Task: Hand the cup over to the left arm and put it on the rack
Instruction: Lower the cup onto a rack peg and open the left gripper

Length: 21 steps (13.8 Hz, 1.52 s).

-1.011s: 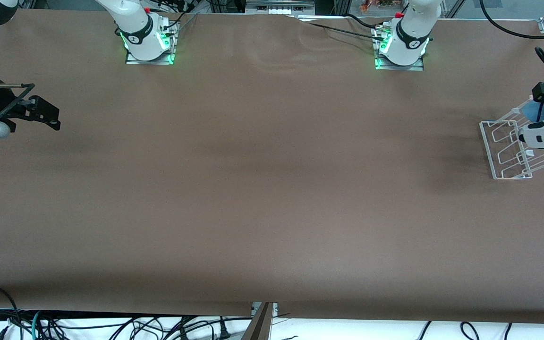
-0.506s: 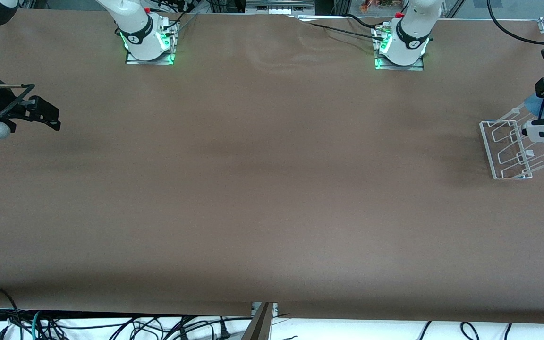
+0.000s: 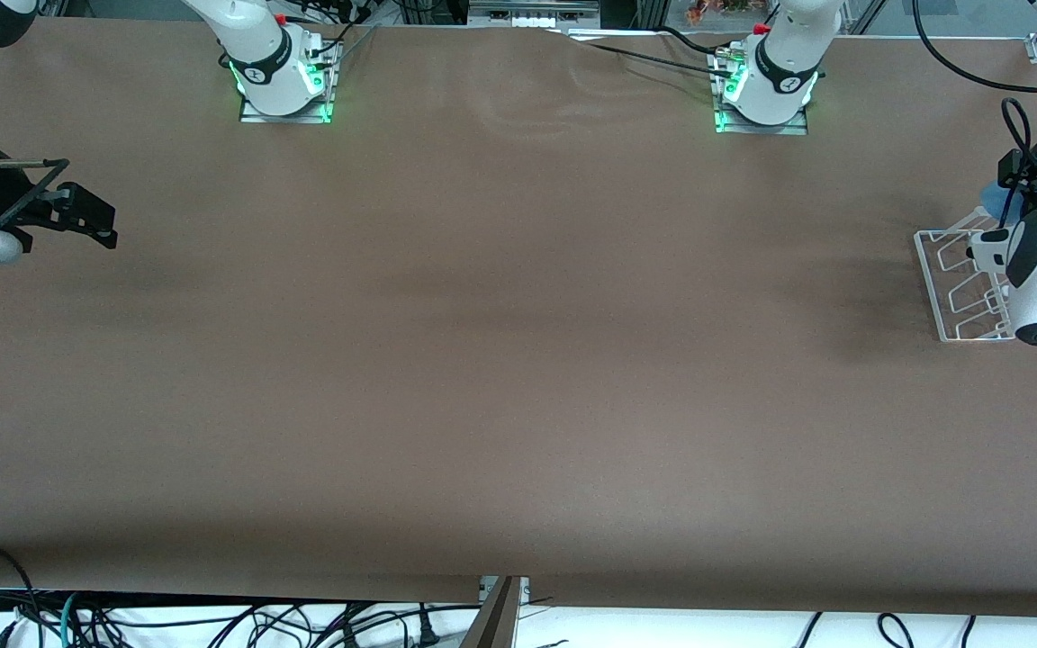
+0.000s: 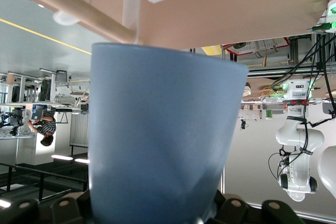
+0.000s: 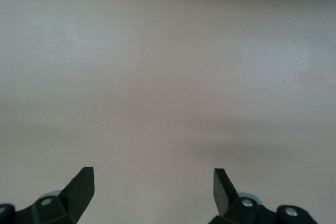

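The cup is being gripped by the left gripper over the rack, at three o'clock. The grasp is judged done; placement is pending. The right gripper is waiting, fingers spread, empty, at nine o'clock.

Front view evenly lit from above, moderately bright; brown paper-covered table matte, no glare. Soft dark shadow patch on table just beside small white wire drying rack, toward right arm's end. Faint broad shadow bands across table middle; darker strip along edge nearest front camera. Green glow at both arm bases. Left wrist view: small light-blue tapered plastic cup close-up, soft focus, shaded. Right wrist view: table pale, washed out, featureless.
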Tool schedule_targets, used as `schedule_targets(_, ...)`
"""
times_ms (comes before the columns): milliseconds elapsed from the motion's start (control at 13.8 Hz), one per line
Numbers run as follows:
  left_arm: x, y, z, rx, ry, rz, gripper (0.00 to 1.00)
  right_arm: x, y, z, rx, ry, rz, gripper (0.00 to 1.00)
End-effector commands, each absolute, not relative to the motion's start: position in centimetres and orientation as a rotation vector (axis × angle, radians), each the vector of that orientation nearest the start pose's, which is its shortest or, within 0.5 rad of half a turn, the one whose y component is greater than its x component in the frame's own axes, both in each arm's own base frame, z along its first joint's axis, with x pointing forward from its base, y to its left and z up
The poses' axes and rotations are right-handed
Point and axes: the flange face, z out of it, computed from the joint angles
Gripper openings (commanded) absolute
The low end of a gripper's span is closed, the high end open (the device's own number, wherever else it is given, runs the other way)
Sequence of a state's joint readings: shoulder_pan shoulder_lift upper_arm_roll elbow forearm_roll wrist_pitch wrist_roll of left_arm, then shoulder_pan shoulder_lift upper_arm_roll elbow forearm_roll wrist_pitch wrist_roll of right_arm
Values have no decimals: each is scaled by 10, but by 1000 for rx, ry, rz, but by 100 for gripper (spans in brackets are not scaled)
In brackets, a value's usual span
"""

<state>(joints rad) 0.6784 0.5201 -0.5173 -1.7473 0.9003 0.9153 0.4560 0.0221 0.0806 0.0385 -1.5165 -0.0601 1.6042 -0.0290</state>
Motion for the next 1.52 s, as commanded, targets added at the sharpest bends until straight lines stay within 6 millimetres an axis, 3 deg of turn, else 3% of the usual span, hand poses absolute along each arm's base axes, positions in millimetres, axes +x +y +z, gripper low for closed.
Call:
schedule_targets(0, 484, 219, 307, -2167, 422, 1816, 0, 583, 29, 612, -3181, -168, -28, 100)
schedule_targets(867, 466, 231, 266, -2200, 447, 1780, 0, 585, 26, 609, -3181, -170, -20, 100)
schedule_targets(1300, 469, 232, 259, -2207, 453, 1773, 1, 585, 26, 609, -3181, -168, -20, 100)
schedule_targets(1373, 470, 233, 262, -2218, 454, 1775, 29, 586, 25, 609, -3181, -168, -20, 100)
schedule_targets(1445, 470, 236, 266, -2232, 450, 1775, 73, 585, 24, 610, -3181, -165, -22, 100)
